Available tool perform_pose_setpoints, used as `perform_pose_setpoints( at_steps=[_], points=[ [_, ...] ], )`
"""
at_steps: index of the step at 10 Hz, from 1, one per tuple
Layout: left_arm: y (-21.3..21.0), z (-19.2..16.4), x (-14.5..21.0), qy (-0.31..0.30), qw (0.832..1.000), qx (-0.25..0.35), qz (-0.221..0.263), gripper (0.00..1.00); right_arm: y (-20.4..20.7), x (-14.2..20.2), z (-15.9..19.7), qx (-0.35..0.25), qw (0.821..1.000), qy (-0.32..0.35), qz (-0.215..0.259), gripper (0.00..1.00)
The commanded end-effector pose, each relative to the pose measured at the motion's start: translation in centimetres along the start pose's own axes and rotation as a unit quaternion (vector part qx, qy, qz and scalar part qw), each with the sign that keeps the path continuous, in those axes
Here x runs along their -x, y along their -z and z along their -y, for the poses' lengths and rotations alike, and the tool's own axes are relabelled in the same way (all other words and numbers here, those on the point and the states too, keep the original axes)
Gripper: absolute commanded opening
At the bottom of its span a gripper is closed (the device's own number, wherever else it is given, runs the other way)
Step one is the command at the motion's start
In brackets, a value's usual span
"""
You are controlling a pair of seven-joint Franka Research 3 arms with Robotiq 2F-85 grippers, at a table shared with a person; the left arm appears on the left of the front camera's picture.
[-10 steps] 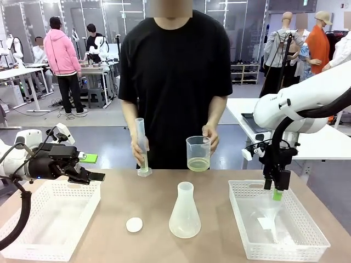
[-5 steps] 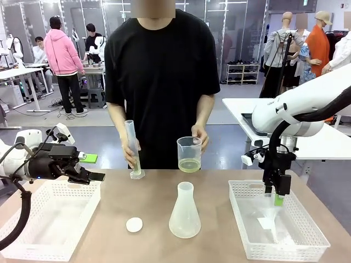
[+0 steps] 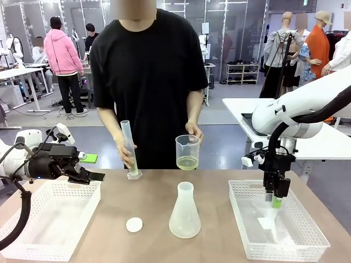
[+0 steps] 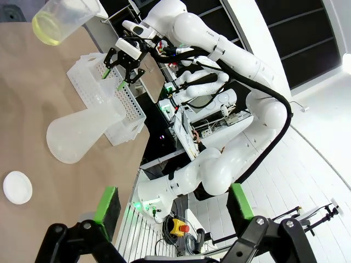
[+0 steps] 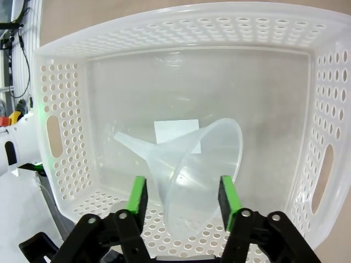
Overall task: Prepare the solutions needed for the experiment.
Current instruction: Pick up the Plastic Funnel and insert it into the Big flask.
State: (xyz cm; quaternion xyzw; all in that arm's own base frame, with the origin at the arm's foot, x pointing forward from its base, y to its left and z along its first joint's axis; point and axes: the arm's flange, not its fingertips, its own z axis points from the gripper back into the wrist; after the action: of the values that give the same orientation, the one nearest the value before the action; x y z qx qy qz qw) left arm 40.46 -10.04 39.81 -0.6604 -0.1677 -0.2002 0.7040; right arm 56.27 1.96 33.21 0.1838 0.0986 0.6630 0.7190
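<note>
Counter (image 3: 214, 186) carries a white basket at each end. Right gripper (image 3: 277, 201) hangs in the right basket (image 3: 247, 186), pads narrowed either side of a clear funnel (image 5: 197, 164); whether they grip it cannot be told. Left gripper (image 3: 93, 176) spreads wide over the left basket (image 3: 55, 219). Frosted flask (image 3: 185, 216) stands mid-counter by the near edge. Over the far edge, a person's hand (image 3: 193, 131) holds a beaker (image 3: 187, 145) of pale yellow solution (image 3: 187, 163).

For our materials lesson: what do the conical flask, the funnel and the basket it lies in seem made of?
Conical flask: likely plastic rather than glass, with frosted, whitish, translucent walls.
Funnel: probably plastic, smooth, cloudy-clear and thin-walled.
Basket: white plastic, with moulded rows of holes and a slight sheen.
</note>
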Motion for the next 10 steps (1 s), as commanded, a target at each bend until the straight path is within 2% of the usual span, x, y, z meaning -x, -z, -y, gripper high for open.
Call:
perform_pose_setpoints(
  at_steps=[1, 2, 5, 8, 10],
  points=[
    [-0.1, 0.3, 0.0, 0.003, 1.0, 0.004, -0.007, 1.0, -0.5, 0.1, 0.7, -0.012, 1.0, -0.021, 0.015, 0.42],
    [-0.1, 0.3, 0.0, 0.003, 1.0, 0.004, -0.007, 1.0, -0.5, 0.1, 0.8, -0.015, 0.999, -0.024, 0.017, 0.35],
    [-0.1, 0.3, 0.0, 0.003, 1.0, 0.004, -0.007, 1.0, -0.5, 0.1, 0.9, -0.021, 0.999, -0.04, 0.019, 0.03],
    [-0.1, 0.3, 0.0, 0.003, 1.0, 0.004, -0.007, 1.0, -0.8, 0.0, 0.0, -0.014, 0.998, -0.056, 0.016, 0.0],
    [-0.1, 0.3, 0.0, 0.003, 1.0, 0.004, -0.007, 1.0, -1.9, -1.1, -2.1, 0.024, 0.999, -0.039, -0.012, 0.02]
  ],
)
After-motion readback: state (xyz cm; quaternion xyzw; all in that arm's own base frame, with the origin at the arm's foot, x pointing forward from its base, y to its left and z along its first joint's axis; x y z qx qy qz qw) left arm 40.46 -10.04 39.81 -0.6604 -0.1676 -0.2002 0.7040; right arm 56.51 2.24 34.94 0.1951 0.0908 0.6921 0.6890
